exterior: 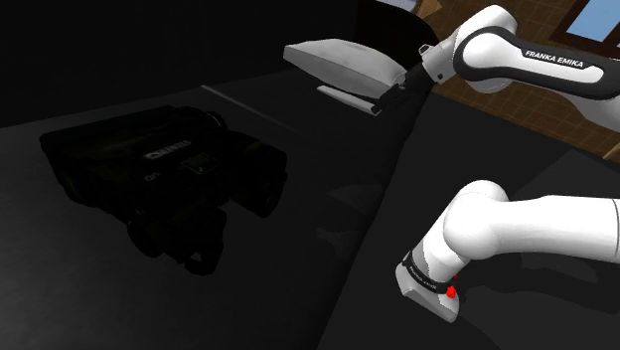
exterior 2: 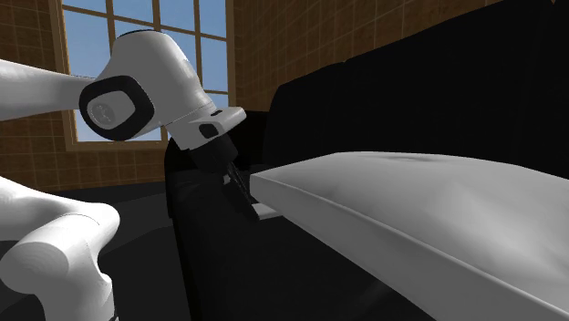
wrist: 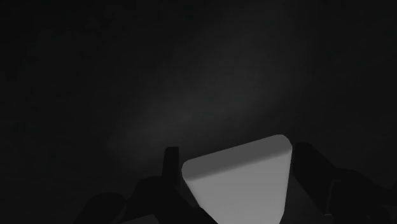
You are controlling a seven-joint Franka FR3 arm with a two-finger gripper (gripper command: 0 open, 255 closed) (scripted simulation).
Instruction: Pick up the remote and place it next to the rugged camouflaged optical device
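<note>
1. Shoulder view: the white arm (exterior: 537, 60) reaches towards that view's upper left, and its black end effector (exterior: 386, 95) clasps one end of a pale grey remote (exterior: 343, 62).
2. The remote is long and flat and sticks out from the fingers towards the shoulder view's left. It looks raised above the dark surface (exterior: 328, 199), though the dimness makes the gap hard to judge.
3. A bulky dark optical device (exterior: 164, 179) sits on that surface at the shoulder view's left, with pale lettering on its top. Any pattern on its body is too dark to make out.
4. The remote is well apart from the device, up and to the right of it in the shoulder view.
5. Second exterior view: a big pale cushion lies across the foreground, and the end effector (exterior 2: 243, 193) grips the remote below the arm's white wrist (exterior 2: 150, 91).
6. Behind the arm there is a paned window (exterior 2: 146, 23) showing blue sky, set in a brown wall (exterior 2: 274, 46).
7. Wrist view: the remote (wrist: 242, 184) sits between the two black fingers (wrist: 170, 167), both pressed against its sides, so the end effector (wrist: 235, 156) is closed on it.
8. The arm's lower link (exterior: 437, 283), at the shoulder view's lower right, carries a small red spot.
</note>
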